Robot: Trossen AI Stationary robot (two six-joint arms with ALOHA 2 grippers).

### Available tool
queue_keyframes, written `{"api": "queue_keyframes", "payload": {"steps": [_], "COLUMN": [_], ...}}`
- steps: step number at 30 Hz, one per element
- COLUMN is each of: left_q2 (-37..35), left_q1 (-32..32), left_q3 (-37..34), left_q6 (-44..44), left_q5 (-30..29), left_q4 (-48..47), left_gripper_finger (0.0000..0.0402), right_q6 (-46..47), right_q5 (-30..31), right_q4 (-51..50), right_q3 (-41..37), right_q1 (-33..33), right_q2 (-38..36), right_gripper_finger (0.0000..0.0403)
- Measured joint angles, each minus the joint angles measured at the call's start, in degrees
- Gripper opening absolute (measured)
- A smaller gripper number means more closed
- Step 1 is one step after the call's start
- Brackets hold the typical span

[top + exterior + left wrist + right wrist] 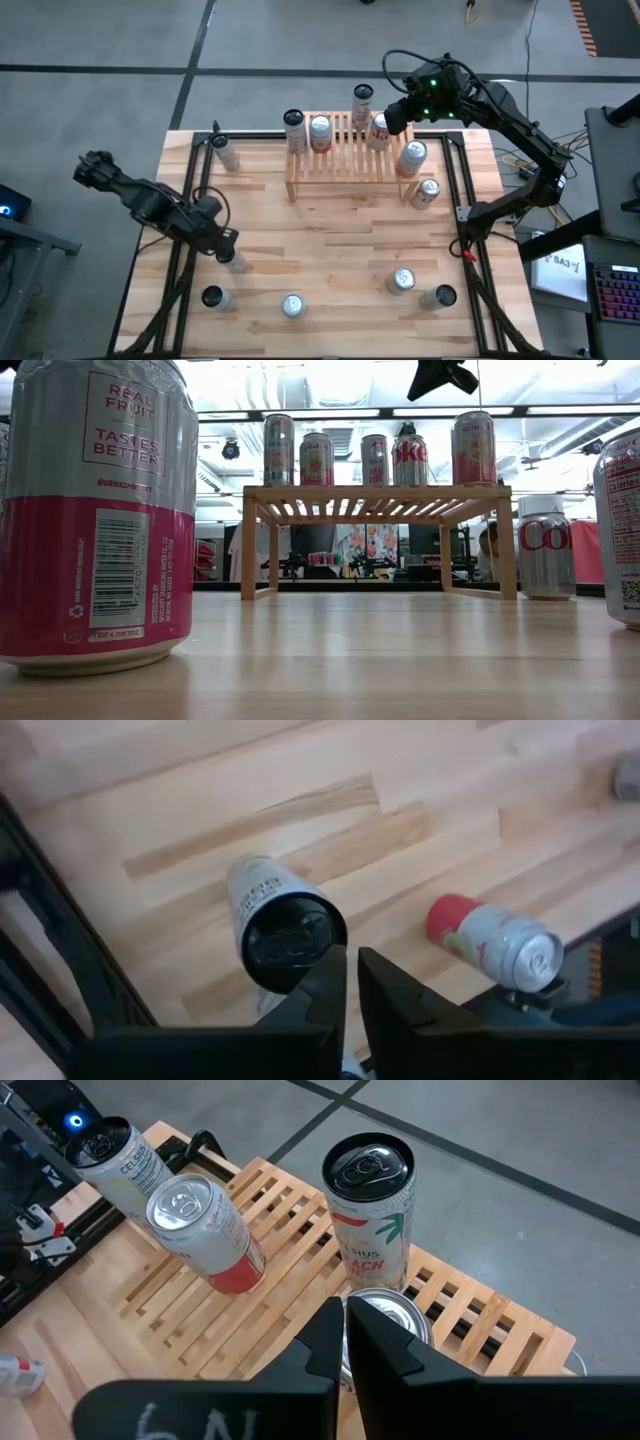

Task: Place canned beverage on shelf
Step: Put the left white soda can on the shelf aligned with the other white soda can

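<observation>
Right jaws shut (empty), above shelf [340,160]

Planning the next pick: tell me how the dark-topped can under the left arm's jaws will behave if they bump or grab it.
The dark-topped can stands upright, tall and narrow, on smooth wood, so a sideways bump may well tip it. Once down, its round body would probably roll. The left gripper hangs above its rim with jaws shut; thin, slick metal walls could slip or dent under a hard squeeze.
</observation>
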Motion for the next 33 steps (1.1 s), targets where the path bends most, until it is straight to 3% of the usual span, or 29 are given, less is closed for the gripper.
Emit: {"api": "queue_keyframes", "payload": {"steps": [7,15,20,24,33], "left_q2": [3.18,7.17,9.10,10.45,12.78], "left_q1": [0.00,0.00,0.00,0.00,0.02], "left_q3": [1.40,0.67,0.67,0.65,0.63], "left_q6": [-6.18,-14.26,-13.12,-12.51,-12.71], "left_q5": [-0.04,4.30,4.49,4.39,4.26], "left_q4": [-0.23,-7.05,-6.86,-6.65,-5.45], "left_gripper_finger": [0.0076,0.0211,0.0280,0.0303,0.0306], "right_q6": [0.00,0.00,0.00,0.00,0.00], "right_q5": [0.00,0.00,0.00,0.00,0.00], "right_q4": [0.02,0.04,0.02,0.02,0.02], "right_q3": [0.00,0.00,0.00,0.00,0.00], "right_q1": [-0.02,-0.02,-0.02,-0.02,-0.02], "right_q2": [0.00,0.00,0.00,0.00,0.00], "right_gripper_finger": [0.0011,0.0011,0.0011,0.0011,0.0011]}}
